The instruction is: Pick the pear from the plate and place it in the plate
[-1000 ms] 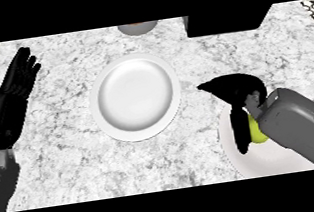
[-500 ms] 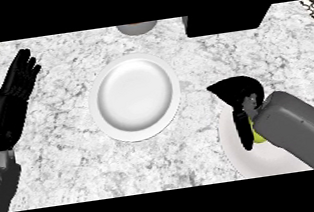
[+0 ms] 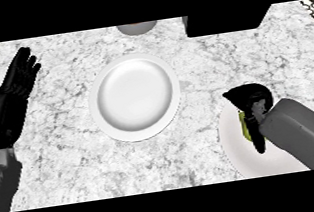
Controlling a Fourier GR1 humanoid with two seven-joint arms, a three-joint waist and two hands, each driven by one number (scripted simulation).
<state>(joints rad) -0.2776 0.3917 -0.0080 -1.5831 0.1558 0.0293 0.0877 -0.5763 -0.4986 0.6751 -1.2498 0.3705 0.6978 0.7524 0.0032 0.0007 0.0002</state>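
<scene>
Marble counter [image 3: 70, 155]: grey-white, carrying everything.
Near plate [image 3: 241, 151]: white, lower right, partly under the right forearm.
Pear [image 3: 247, 126]: yellow-green sliver over that near plate, under the right hand.
Right hand [image 3: 250, 100]: fingers stretched out over the pear.
Left hand [image 3: 11, 95]: resting at the left edge, fingers straight and pointing up.
Centre plate [image 3: 135, 97]: white, bare.
Far edge: grey bowl [image 3: 136, 28], black box [image 3: 227, 20].
</scene>
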